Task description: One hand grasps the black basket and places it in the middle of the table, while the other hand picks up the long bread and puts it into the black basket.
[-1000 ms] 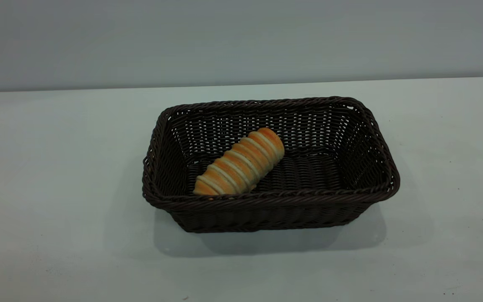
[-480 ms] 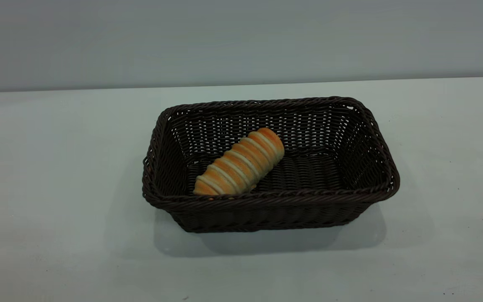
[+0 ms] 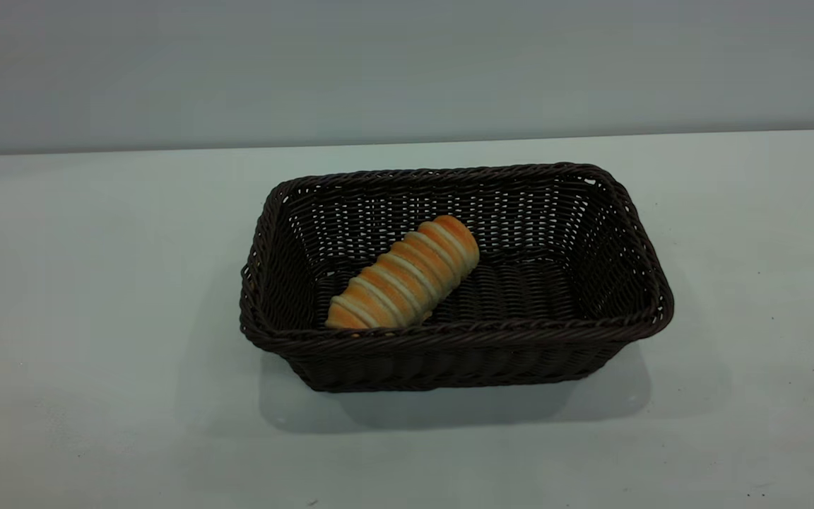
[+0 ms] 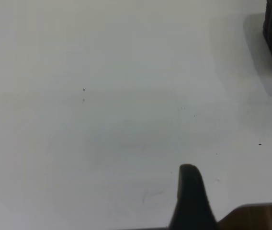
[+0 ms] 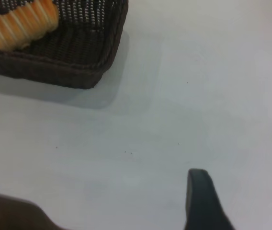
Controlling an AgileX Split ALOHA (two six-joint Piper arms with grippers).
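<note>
Lying slantwise in the black basket (image 3: 463,339), the long bread (image 3: 404,277); both tools apart from it, grip state unclear

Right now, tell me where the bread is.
In the exterior view the bread lies diagonally inside the basket, in its left half, one end against the near wall; the basket stands mid-table.

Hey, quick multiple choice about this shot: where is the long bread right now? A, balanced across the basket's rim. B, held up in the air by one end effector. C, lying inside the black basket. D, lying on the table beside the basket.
C: the long bread lies slantwise on the floor of the black basket, which stands on the table, and nothing grips it.
</note>
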